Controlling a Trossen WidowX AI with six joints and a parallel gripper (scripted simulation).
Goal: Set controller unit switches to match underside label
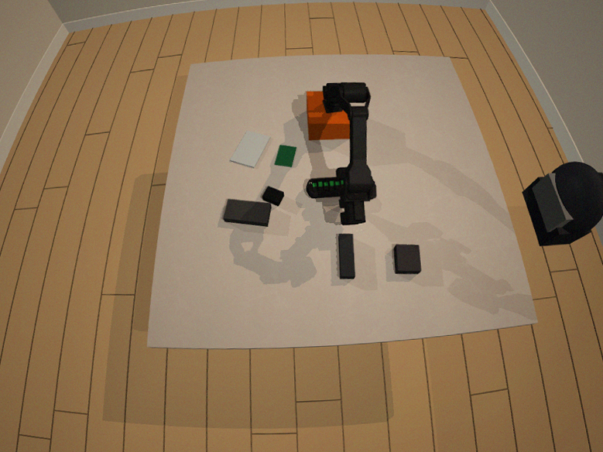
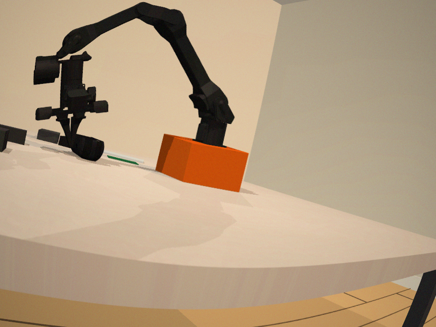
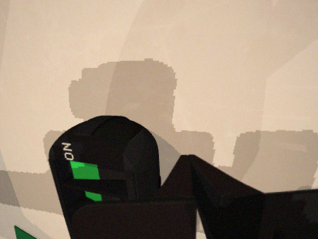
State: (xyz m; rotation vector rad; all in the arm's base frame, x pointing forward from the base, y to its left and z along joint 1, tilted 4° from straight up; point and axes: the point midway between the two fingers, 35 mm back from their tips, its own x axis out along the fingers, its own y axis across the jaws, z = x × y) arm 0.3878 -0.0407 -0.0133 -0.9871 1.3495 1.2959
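The dark grey controller unit lies on the bench with its switch side up, its long side across the top view. Several green switch ends show there in a row. The wrist view shows the "ON" print and two green ends near one rounded end; the other switches are hidden behind my fingers. The label is hidden underneath. My gripper is shut and empty, pointing down, its fingertips low at the unit. Contact cannot be told. The arm hides the fingertips in the top view.
A small black block and a wide dark box lie left of the unit. A dark bar and dark cube lie nearer the front edge. A green plate, a pale plate and the orange base are behind.
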